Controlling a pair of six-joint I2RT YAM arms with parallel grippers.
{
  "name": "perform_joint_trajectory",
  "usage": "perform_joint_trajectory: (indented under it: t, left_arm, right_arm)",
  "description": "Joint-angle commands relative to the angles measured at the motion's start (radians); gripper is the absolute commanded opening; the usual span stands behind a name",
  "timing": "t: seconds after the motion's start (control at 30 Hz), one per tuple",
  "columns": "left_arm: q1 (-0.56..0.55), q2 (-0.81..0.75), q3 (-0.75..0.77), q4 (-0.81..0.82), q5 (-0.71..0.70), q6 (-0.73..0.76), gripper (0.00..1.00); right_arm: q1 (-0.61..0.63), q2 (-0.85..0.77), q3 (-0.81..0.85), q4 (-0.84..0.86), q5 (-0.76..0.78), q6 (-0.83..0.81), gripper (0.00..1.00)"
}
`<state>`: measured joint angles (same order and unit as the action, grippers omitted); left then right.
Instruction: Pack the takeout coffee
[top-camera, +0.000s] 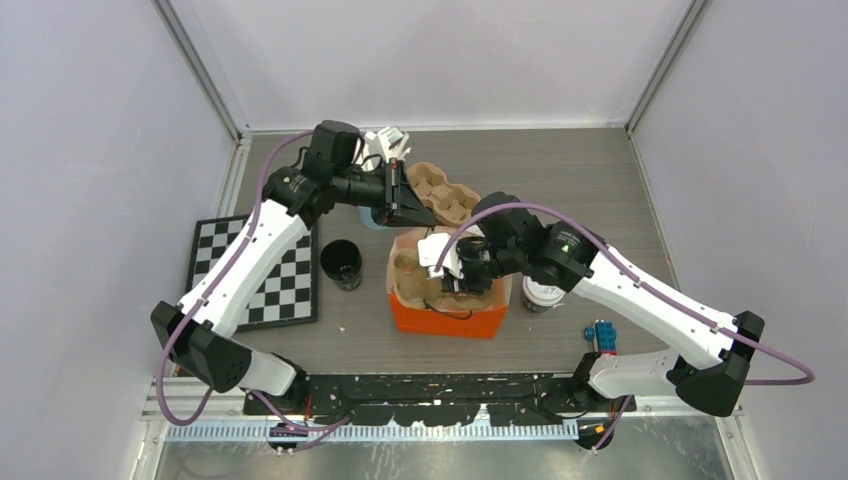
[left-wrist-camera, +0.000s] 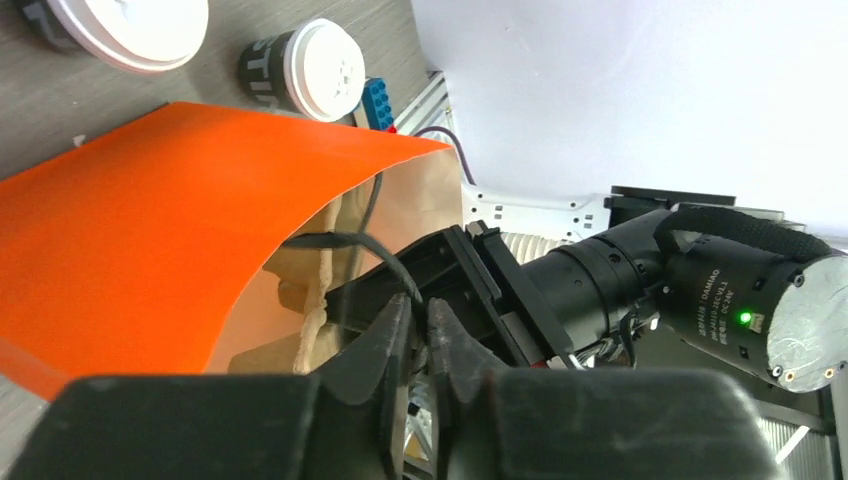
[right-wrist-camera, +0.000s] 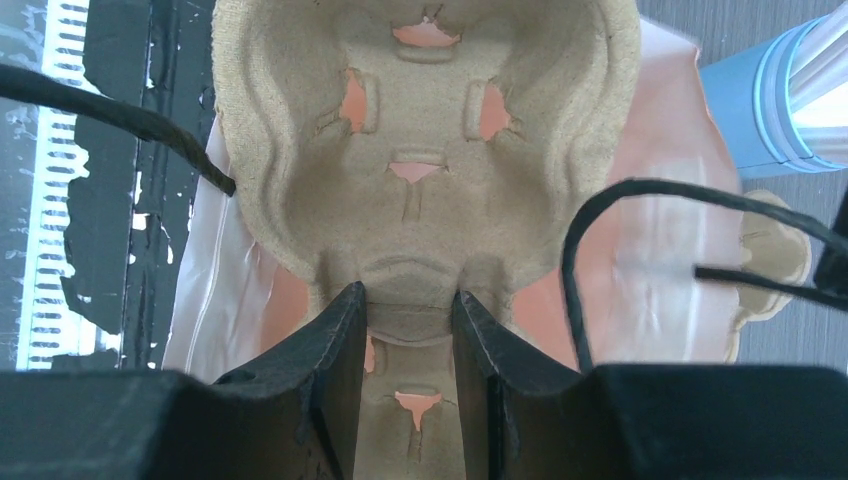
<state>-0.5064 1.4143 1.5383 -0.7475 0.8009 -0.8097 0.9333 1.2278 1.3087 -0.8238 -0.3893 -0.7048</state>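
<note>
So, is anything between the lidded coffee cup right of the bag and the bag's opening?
Yes. The right claw sits in the mouth of the orange bag, shut on the cardboard tray, and its arm runs over the coffee cup. The left claw pinches the bag handle at the far rim.

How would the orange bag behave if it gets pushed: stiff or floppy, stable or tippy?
Probably floppy: the bag wall bows in a curve. Its thin handles droop loosely, so could snag. The tray lying inside likely steadies it.
</note>
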Motion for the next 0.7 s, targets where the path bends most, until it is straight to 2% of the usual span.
perform_joint_trajectory:
  t: [0.0, 0.07, 0.2, 0.3, 0.43, 0.5, 0.57, 0.6, 0.67]
  left_arm:
    - [0.009, 0.001, 0.003, 0.132, 0.071, -0.140, 0.05]
    - [0.012, 0.000, -0.003, 0.165, 0.040, -0.205, 0.00]
    - [0.015, -0.008, -0.026, 0.212, -0.032, -0.301, 0.01]
    - [0.018, -0.019, -0.019, 0.151, -0.101, -0.293, 0.07]
    - [0.029, -0.025, 0.012, 0.050, -0.165, -0.242, 0.08]
    - [0.031, -0.025, 0.029, 0.005, -0.187, -0.220, 0.16]
    - [0.032, -0.028, 0.038, -0.010, -0.193, -0.204, 0.34]
    - [0.033, -0.030, 0.045, -0.021, -0.199, -0.192, 0.40]
    - [0.041, -0.033, 0.078, -0.061, -0.221, -0.158, 0.45]
  right_arm:
    - [0.002, -0.024, -0.003, 0.010, 0.019, -0.017, 0.31]
    - [0.002, -0.023, 0.000, 0.001, 0.022, -0.020, 0.31]
    - [0.002, -0.026, -0.007, 0.000, 0.051, -0.011, 0.31]
    - [0.001, -0.021, -0.017, 0.003, 0.118, 0.011, 0.31]
    - [0.001, -0.009, -0.019, 0.000, 0.215, 0.037, 0.31]
    - [0.002, 0.003, -0.017, 0.003, 0.224, 0.056, 0.31]
    - [0.002, 0.016, -0.011, -0.001, 0.216, 0.065, 0.31]
    - [0.002, 0.020, -0.006, -0.001, 0.214, 0.072, 0.31]
    - [0.002, 0.024, 0.001, 0.005, 0.215, 0.082, 0.31]
